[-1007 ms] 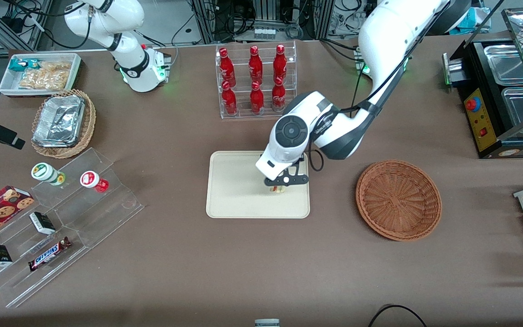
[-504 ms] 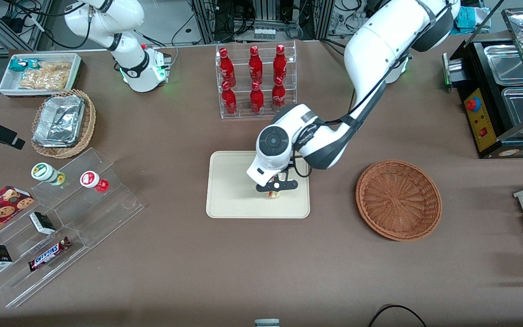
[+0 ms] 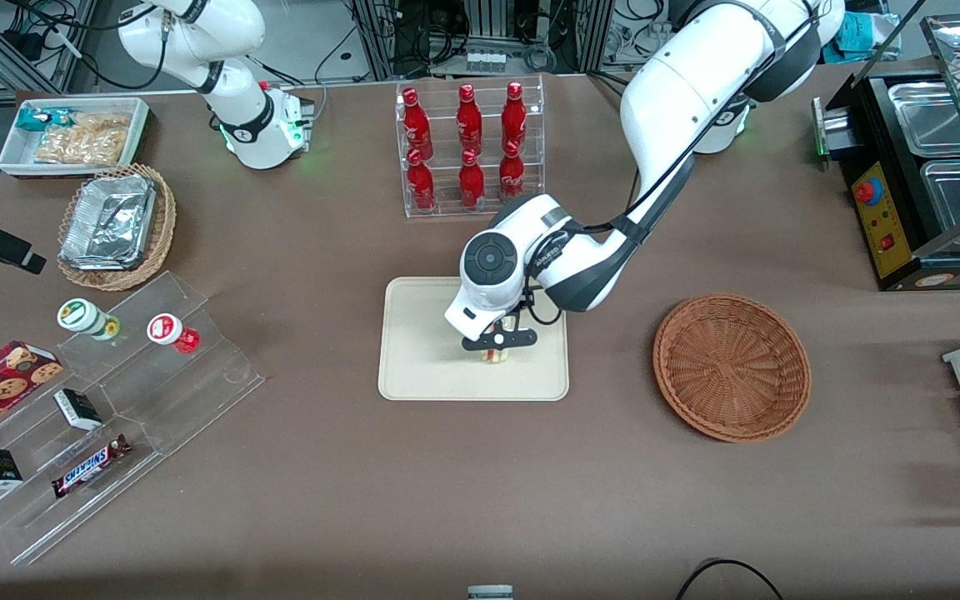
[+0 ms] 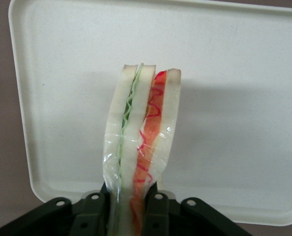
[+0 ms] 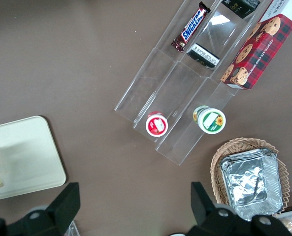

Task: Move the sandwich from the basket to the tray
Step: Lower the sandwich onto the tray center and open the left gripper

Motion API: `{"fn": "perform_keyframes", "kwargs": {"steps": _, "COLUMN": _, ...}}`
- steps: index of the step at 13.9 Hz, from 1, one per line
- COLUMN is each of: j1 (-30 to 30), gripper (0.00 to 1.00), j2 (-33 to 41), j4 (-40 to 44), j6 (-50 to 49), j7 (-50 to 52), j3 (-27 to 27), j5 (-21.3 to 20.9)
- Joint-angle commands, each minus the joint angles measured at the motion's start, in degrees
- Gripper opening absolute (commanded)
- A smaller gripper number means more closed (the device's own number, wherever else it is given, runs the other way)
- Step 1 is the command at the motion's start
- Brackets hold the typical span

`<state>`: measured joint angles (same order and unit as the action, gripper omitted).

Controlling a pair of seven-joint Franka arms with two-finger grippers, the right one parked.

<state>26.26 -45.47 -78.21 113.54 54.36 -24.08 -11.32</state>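
Over the tray (image 3: pixel 422 367), a little toward the three o'clock side of its middle in the front view, the sandwich (image 3: pixel 494 355) hangs pinched on edge in the gripper (image 3: pixel 495 348), which is closed on the wedge's upper end. The basket (image 3: pixel 731 365) sits bare at about three o'clock of the tray, well apart from it, so the lift and the carry look done; what seems left is the last lowering, the release and the withdrawal. Whether the wedge already touches the tray floor cannot be told from either view. The front view gives the layout: the arm's wrist covers most of the sandwich, leaving only a pale sliver under the black finger bar, while a rack of red bottles (image 3: pixel 469 146) stands at twelve o'clock of the tray, farther from the camera. The left wrist view supplies what that one hides: the sandwich (image 4: pixel 141 142) is wrapped in clear film, its bread layers showing a green stripe and a red one along the cut edge, and the black fingers (image 4: pixel 158 211) press its two faces, with the cream tray (image 4: pixel 244 73) filling the ground beneath. The right wrist view adds only a corner of the tray (image 5: pixel 35 162), with a pale scrap at the frame edge that may be the sandwich.
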Motion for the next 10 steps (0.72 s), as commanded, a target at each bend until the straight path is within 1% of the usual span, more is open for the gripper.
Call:
{"fn": "perform_keyframes", "kwargs": {"steps": 1, "j1": 0.9, "gripper": 0.43, "j2": -0.9, "j4": 1.8, "j6": 0.5, "j7": 2.1, "j3": 0.4, "j5": -1.1}}
{"fn": "perform_keyframes", "kwargs": {"steps": 2, "j1": 0.9, "gripper": 0.48, "j2": -0.8, "j4": 1.8, "j6": 0.5, "j7": 2.1, "j3": 0.4, "j5": -1.1}}
{"fn": "perform_keyframes", "kwargs": {"steps": 4, "j1": 0.9, "gripper": 0.49, "j2": -0.8, "j4": 1.9, "j6": 0.6, "j7": 3.0, "j3": 0.4, "j5": -1.1}}
{"fn": "perform_keyframes", "kwargs": {"steps": 5, "j1": 0.9, "gripper": 0.53, "j2": -0.8, "j4": 1.9, "j6": 0.5, "j7": 3.1, "j3": 0.4, "j5": -1.2}}
{"fn": "perform_keyframes", "kwargs": {"steps": 6, "j1": 0.9, "gripper": 0.72, "j2": -0.7, "j4": 1.9, "j6": 0.5, "j7": 3.2, "j3": 0.4, "j5": -1.2}}
{"fn": "perform_keyframes", "kwargs": {"steps": 7, "j1": 0.8, "gripper": 1.00, "j2": -0.4, "j4": 2.1, "j6": 0.5, "j7": 3.2, "j3": 0.6, "j5": -1.2}}
{"fn": "perform_keyframes", "kwargs": {"steps": 10, "j1": 0.5, "gripper": 1.00, "j2": 2.0, "j4": 5.0, "j6": -1.5, "j7": 3.0, "j3": 3.5, "j5": -1.2}}
